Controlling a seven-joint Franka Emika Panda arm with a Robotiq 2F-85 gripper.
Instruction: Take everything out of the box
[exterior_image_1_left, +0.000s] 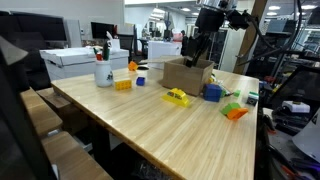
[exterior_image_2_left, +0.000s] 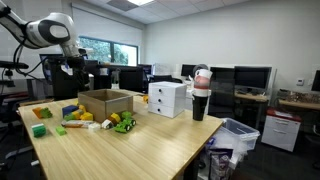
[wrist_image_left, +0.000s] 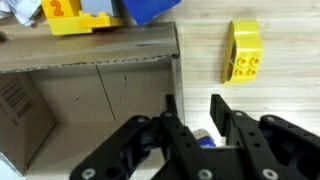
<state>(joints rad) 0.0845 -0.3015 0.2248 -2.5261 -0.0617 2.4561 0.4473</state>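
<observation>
Nearest me on the wooden table (exterior_image_1_left: 150, 135) lies an orange and green piece (exterior_image_1_left: 233, 110). A little further in are a yellow toy (exterior_image_1_left: 176, 97) and a blue block (exterior_image_1_left: 212, 92), the toy apart from the others and the block among the pieces beside the box. Just behind them stands the brown cardboard box (exterior_image_1_left: 185, 73), open at the top. The gripper (exterior_image_1_left: 192, 58) hangs over its near side.

In the wrist view it sits by a corner of the box. Its fingers (wrist_image_left: 228, 120) stand a narrow gap apart, and a scrap of blue shows low between them. I cannot tell whether they have hold of anything. A studded yellow brick (wrist_image_left: 243, 52) stands on the table just outside the box wall.

Further along the table are a small blue cube (exterior_image_1_left: 140, 81) and a yellow-orange piece (exterior_image_1_left: 122, 85). Beyond those stand a white cup (exterior_image_1_left: 103, 72) and the white boxes (exterior_image_1_left: 70, 62).
</observation>
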